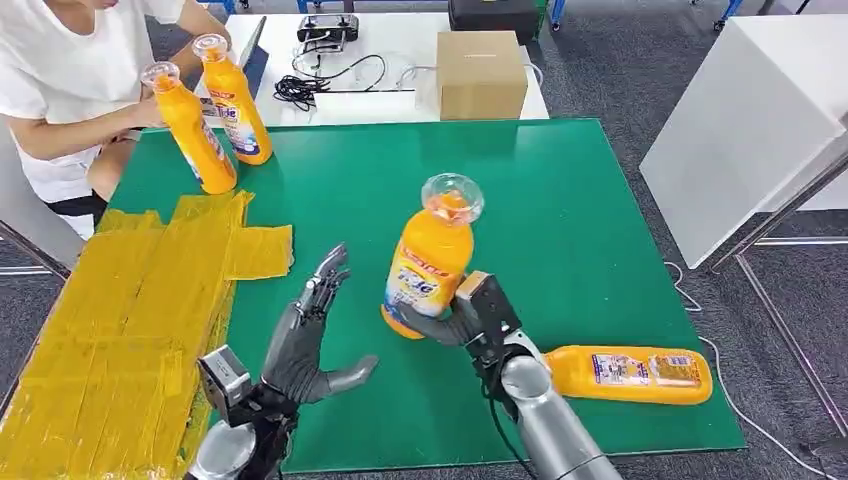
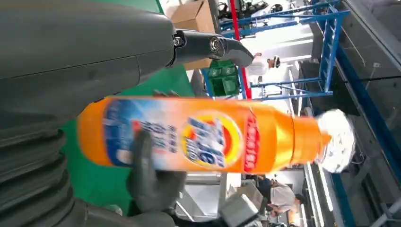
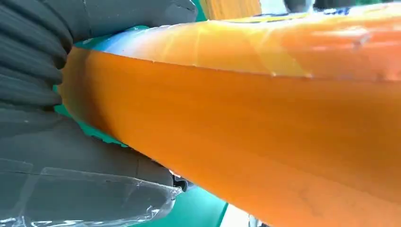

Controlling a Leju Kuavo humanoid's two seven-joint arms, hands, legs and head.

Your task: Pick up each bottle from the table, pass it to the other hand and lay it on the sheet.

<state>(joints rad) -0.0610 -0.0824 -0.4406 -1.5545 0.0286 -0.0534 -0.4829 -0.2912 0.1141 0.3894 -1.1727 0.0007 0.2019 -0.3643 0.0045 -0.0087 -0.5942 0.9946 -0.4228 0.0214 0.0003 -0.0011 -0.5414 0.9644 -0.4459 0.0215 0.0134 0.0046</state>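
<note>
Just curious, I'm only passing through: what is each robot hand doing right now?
Left hand: open, holding nothing.
Right hand: gripping the upright orange bottle.

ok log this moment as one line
right hand: holds bottle upright | left hand: open beside it, apart | handover: not yet | sheet: no bottle on it

Silver tubular arms end in dark grey hands, left hand [image 1: 305, 345] and right hand [image 1: 450, 322], with boxy wrist cameras.
</note>
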